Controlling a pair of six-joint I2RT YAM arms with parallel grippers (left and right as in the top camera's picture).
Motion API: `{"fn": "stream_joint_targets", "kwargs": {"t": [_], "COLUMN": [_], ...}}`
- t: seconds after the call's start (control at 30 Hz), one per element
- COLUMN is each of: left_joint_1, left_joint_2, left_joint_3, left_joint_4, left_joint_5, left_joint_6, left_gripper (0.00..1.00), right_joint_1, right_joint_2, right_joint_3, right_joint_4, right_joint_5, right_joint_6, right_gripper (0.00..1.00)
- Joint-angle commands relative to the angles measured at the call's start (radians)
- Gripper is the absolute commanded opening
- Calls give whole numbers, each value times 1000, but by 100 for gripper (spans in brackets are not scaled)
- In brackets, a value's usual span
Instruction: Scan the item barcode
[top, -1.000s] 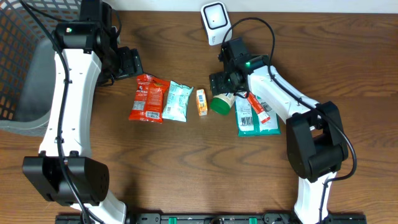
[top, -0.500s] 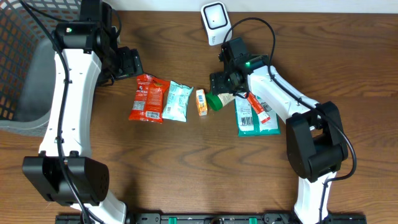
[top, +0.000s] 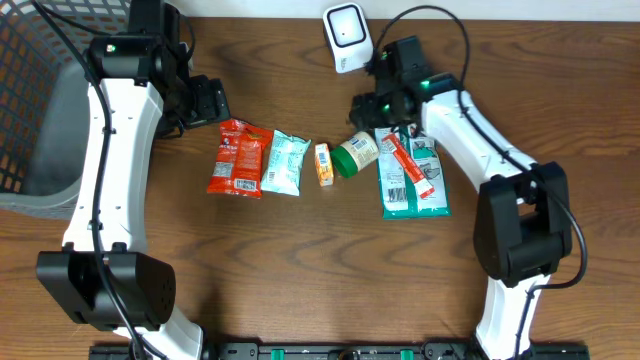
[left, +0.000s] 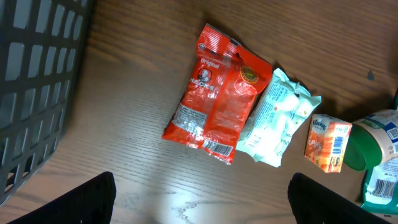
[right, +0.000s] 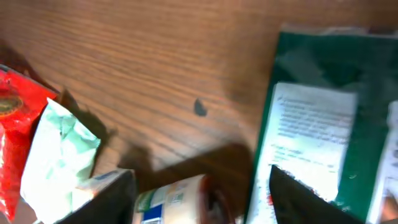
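Dark wood-grain table (top: 300, 270), wire basket (top: 25, 90) at the 9 o'clock edge. Green-capped bottle (top: 354, 155) lies on its side mid-table, 6 o'clock of the scanner (top: 344, 35). Left gripper (left: 200, 180) and right gripper (right: 202, 186): jaws apart, both empty.

Even, fairly bright light fills the overhead view, which is sharp except for the motion-blurred right gripper, with soft shadows under the arms. The left wrist view is crisp; pale glare sits on the wood surface (left: 168, 202) and highlights gleam on the red packet (left: 217, 93). The right wrist view is blurred, leaving the jar (right: 174, 198) soft-edged.
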Motion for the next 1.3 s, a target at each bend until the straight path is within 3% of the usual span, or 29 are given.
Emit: {"fn": "stream_joint_targets", "kwargs": {"t": [0.0,0.3,0.63,0.87,1.03,1.27], "left_joint_1": [2,2,2,2,2,2], "left_joint_2": [2,2,2,2,2,2], "left_joint_3": [-1,-1,-1,-1,-1,-1], "left_joint_4": [-2,-2,-2,-2,-2,-2], "left_joint_5": [-19,-19,-20,-20,-19,-20], "left_joint_6": [2,2,2,2,2,2], "left_gripper": [89,89,89,89,89,89], "right_joint_1": [-17,-19,-19,-18,-18,-4], "right_joint_2": [32,57,55,23,6,6], "right_joint_3": [14,14,14,14,14,14], "right_joint_4": [8,-22,-165,-278,-275,-322], "right_joint_5": [-85,-95,-124,-128,-126,-131], "right_joint_6": [-9,-47,-56,-15,-16,31], "right_gripper": [54,48,24,25,34,34]}}
